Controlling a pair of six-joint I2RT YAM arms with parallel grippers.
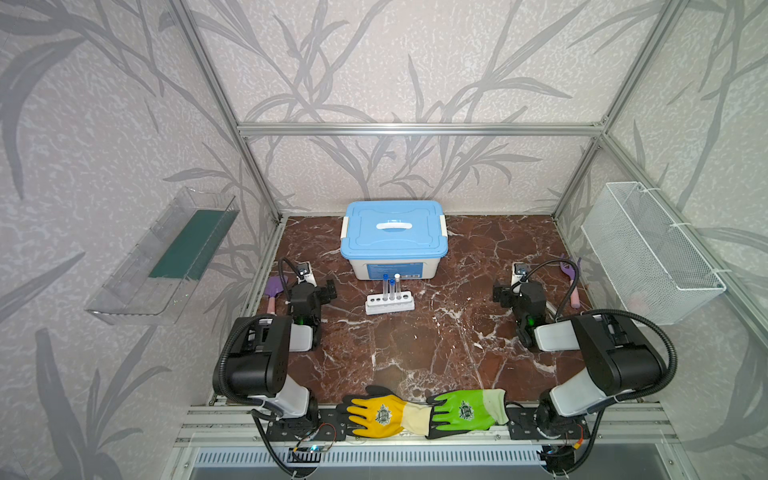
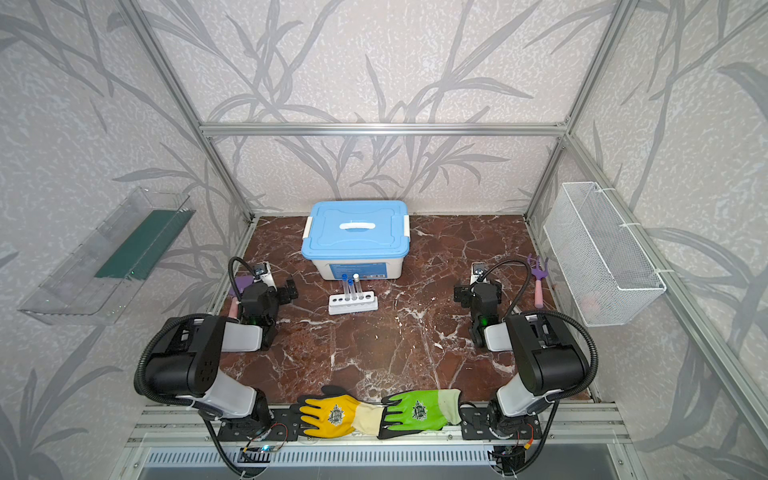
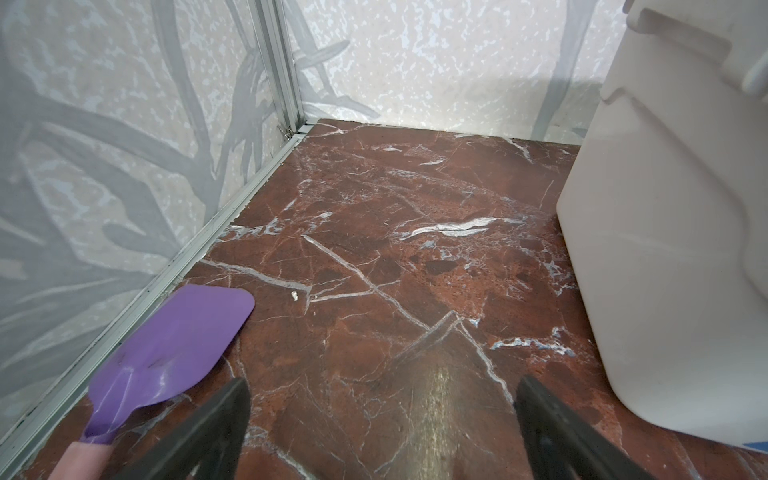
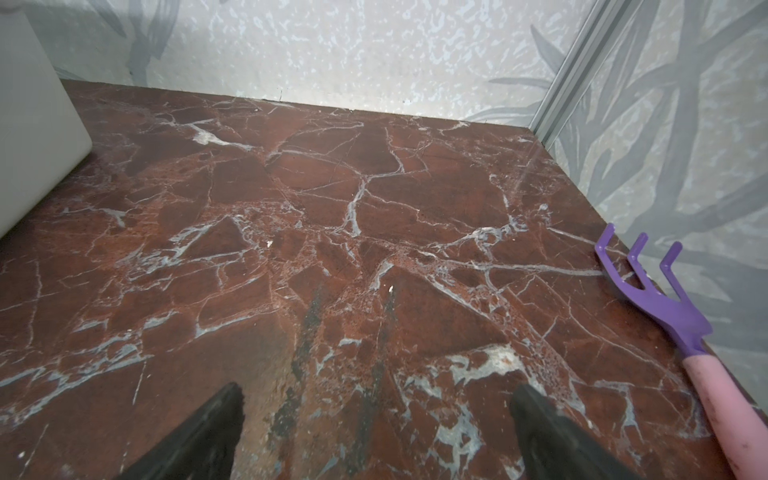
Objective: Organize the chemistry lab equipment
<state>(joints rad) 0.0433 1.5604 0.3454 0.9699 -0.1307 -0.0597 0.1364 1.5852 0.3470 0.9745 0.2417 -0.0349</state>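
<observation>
Tabletop point(image 1: 415, 353) red-brown marble, white-veined; box point(image 1: 358, 268) white, lid point(image 1: 365, 239) pale blue; rack point(image 1: 390, 306) white; one yellow glove point(image 1: 374, 413), one green glove point(image 1: 465, 411); walls point(image 1: 395, 62) pale, grey leaf pattern.

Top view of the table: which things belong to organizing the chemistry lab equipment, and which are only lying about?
For the job: three capped test tubes, white rack holding them; perhaps the blue-lidded box.
Lying about: purple trowel, purple rake, yellow glove, green glove.

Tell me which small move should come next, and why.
Probably ease the left tool toward the white rack, nearer to it. Both it and the right tool are open and empty; three test tubes stand in the rack, and the blue-lidded box behind is closed.
</observation>
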